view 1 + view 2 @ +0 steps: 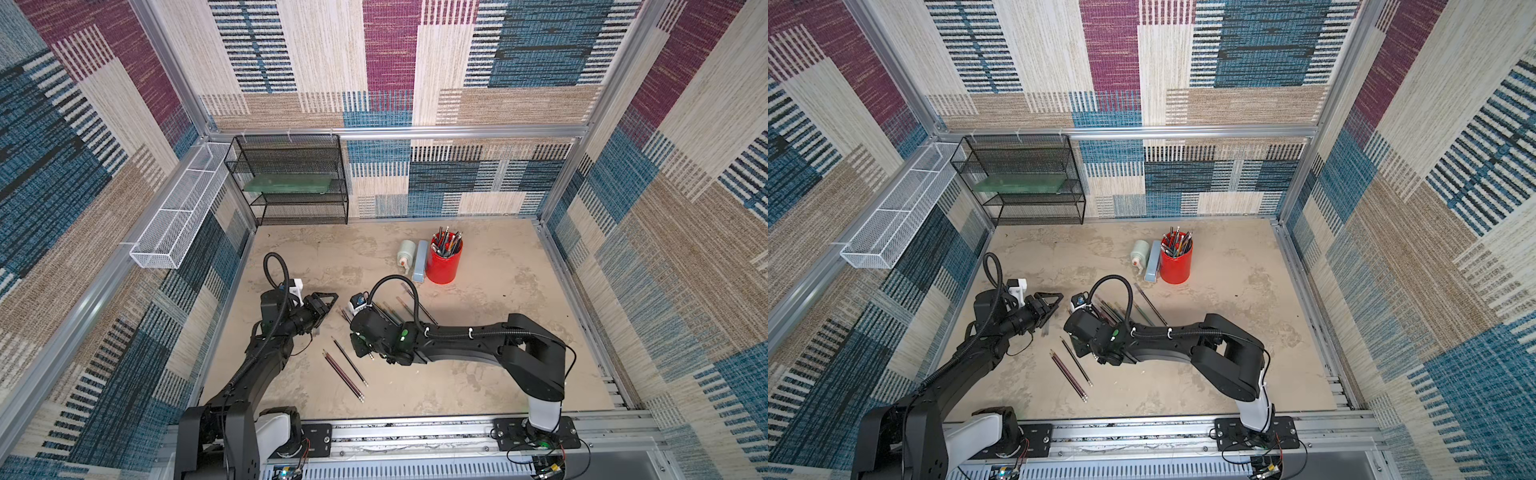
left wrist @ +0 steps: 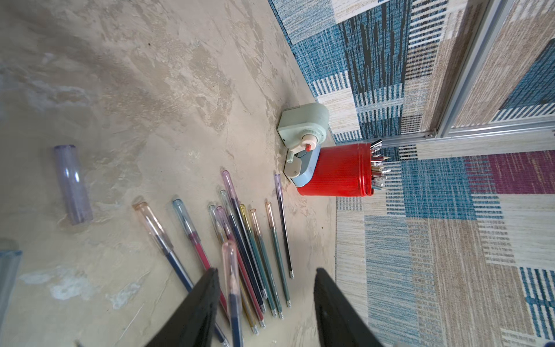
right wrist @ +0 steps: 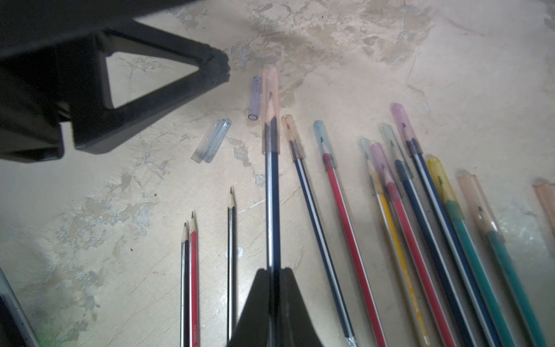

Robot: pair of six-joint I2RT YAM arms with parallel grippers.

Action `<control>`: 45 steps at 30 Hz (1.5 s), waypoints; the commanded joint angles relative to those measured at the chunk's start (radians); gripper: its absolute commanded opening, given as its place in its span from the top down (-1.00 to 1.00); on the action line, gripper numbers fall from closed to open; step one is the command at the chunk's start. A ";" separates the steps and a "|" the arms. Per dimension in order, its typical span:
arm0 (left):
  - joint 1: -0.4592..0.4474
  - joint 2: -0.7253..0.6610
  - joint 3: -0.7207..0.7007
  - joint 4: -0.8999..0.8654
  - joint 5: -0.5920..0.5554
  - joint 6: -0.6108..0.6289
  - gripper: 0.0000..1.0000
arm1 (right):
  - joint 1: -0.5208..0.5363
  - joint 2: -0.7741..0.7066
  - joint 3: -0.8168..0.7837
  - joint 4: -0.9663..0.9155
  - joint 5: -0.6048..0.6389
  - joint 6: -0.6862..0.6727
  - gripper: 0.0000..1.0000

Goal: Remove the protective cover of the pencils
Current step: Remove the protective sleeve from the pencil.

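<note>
My right gripper is shut on the shaft of a dark blue pencil held off the table. Its tip carries a translucent peach cover. In the left wrist view that cover lies between the jaws of my left gripper, close to one finger; the jaws stand apart and open. Several more capped pencils lie side by side on the table. Three bare pencils lie beside them, also in a top view. Two loose covers rest nearby: a purple cover and a blue cover.
A red cup full of pens stands at the back, with a pale green sharpener and a light blue box beside it. A black mesh shelf and a white wire basket line the back left.
</note>
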 commanded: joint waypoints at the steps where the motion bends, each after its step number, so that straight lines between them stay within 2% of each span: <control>1: -0.011 -0.008 0.017 -0.034 -0.038 0.046 -0.04 | 0.004 -0.012 0.019 0.014 -0.007 -0.011 1.00; 10: -0.026 -0.008 0.023 -0.050 -0.052 0.051 0.04 | 0.013 -0.035 0.016 0.032 -0.010 -0.009 1.00; 18: -0.027 0.009 0.029 -0.046 -0.045 0.044 0.35 | 0.012 -0.040 0.011 0.060 -0.013 -0.006 1.00; 26: -0.027 0.026 0.025 -0.029 -0.039 0.035 0.40 | 0.007 -0.033 0.023 0.061 -0.016 -0.013 1.00; 33: -0.027 0.043 0.032 -0.047 -0.049 0.036 0.68 | 0.007 -0.030 0.033 0.047 -0.026 -0.012 1.00; 43: -0.026 0.066 0.039 -0.064 -0.064 0.009 0.91 | 0.014 -0.029 -0.006 0.073 -0.044 0.001 1.00; 45: -0.024 0.064 0.042 -0.085 -0.110 0.004 0.96 | 0.020 -0.029 -0.018 0.082 -0.042 0.003 1.00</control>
